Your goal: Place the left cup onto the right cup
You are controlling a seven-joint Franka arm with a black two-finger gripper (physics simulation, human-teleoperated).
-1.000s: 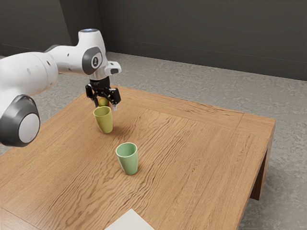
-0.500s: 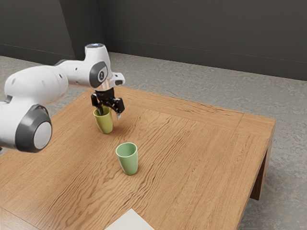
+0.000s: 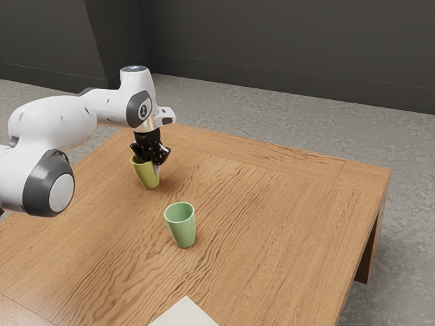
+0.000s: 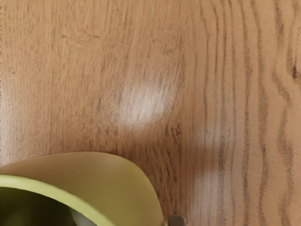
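Left of centre in the exterior view, the yellow-green cup (image 3: 147, 175) sits on the wooden table (image 3: 285, 204), and the black gripper (image 3: 151, 158) is clenched on its rim from above. Lower right of it in the frame, apart, the pale green cup (image 3: 180, 225) stands upright — mouth open. Wrist view: the yellow-green rim lies just under the hand, with bare wood grain beyond.

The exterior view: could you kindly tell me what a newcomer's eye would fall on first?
The big white arm, reaching in from the exterior view's left, with its gripper shut on the yellow cup's rim. Next, the green cup, standing apart and nearer the camera on the wooden table.
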